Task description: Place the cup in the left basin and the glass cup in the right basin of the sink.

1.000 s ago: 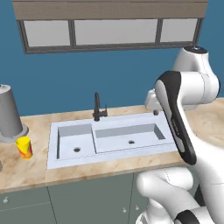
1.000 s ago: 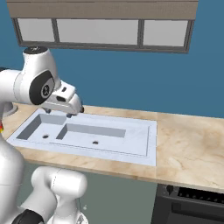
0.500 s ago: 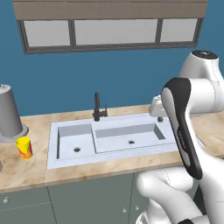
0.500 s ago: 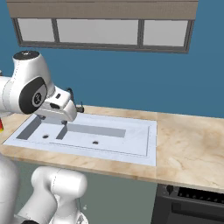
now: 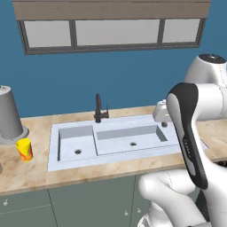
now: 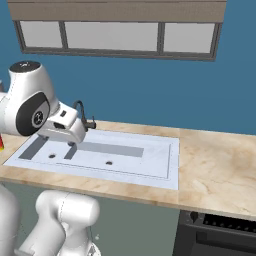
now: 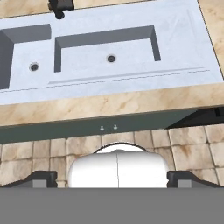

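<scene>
Claw [image 7: 112,178] stands wide open w/ nothing between the tips; its two dark fingertips [image 7: 41,178] sit far apart at the bottom of the hand view. It hangs high, in front of the tabletop [image 5: 111,170] edge, looking down and forward at the sink [image 7: 131,76], well apart from it. In the right base view the hand [image 6: 62,127] sits over the sink's left end.

Sink lies ahead of the claw in the hand view: right basin [image 7: 107,54] nearly straight ahead, w/ small round drain [image 7: 111,58]; left basin [image 7: 26,54] ahead and off to the left, w/ its own drain [image 7: 34,67]. Both basins hold nothing. Black faucet [image 7: 61,6] is at the sink's far rim, beyond the divider between basins, left of the claw's line.

Cup [image 5: 25,149], yellow w/ red-orange marks, stands upright on the tabletop, left of the sink and well apart from the claw, not touching the sink rim. Tall opaque grey cylinder [image 5: 9,115] stands just behind the cup, farther from the claw.

Glass cup: can't tell where it is.

Cabinet fronts [image 7: 109,124] below the tabletop edge and tiled floor [image 7: 192,148] lie under the claw.
</scene>
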You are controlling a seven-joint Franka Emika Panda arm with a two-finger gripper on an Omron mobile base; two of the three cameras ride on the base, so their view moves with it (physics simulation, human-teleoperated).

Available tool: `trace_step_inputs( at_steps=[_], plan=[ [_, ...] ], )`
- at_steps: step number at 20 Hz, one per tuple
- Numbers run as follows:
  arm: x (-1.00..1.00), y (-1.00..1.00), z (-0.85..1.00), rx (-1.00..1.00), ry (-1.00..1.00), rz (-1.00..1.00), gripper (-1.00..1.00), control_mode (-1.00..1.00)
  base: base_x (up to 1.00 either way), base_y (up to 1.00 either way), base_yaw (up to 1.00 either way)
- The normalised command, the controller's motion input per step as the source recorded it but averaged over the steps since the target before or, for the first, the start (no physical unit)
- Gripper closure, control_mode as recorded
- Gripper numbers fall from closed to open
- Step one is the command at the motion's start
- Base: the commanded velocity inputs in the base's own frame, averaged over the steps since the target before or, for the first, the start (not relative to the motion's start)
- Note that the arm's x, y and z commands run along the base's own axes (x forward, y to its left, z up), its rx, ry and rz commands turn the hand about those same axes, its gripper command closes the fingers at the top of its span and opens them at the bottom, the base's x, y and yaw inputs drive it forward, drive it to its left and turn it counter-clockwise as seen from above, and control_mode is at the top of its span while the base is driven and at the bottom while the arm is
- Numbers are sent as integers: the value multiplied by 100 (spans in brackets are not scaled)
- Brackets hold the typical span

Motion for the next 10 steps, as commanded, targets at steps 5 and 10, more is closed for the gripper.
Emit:
trace_step_inputs(
  at_steps=[5, 10],
  plan=[
    [-8, 0, 0, 0, 0, 0, -100, -100, 0, 0, 0],
    [0, 0, 0, 0, 0, 0, -100, -100, 0, 0, 0]
  ],
)
